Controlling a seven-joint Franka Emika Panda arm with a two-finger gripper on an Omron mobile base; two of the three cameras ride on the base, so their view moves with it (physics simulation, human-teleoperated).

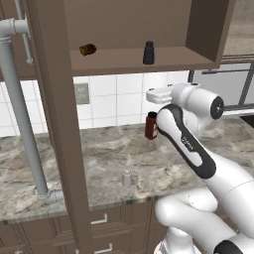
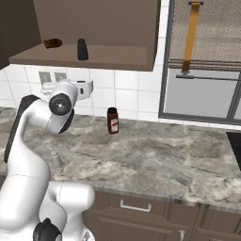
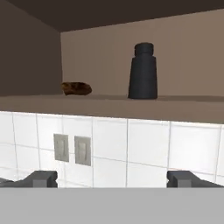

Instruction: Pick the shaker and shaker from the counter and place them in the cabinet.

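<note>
Already stood the black shaker upright on the cabinet base board, hung the gripper apparently wide open and empty below, left the pale shaker on the counter, probably next for descent.

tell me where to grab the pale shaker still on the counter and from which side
Grip the pale shaker around its wider lower body, below the narrower cap, probably coming straight down from above. It stands upright and alone on the counter, well apart from the red bottle, so the open gripper has room to close across it.
</note>
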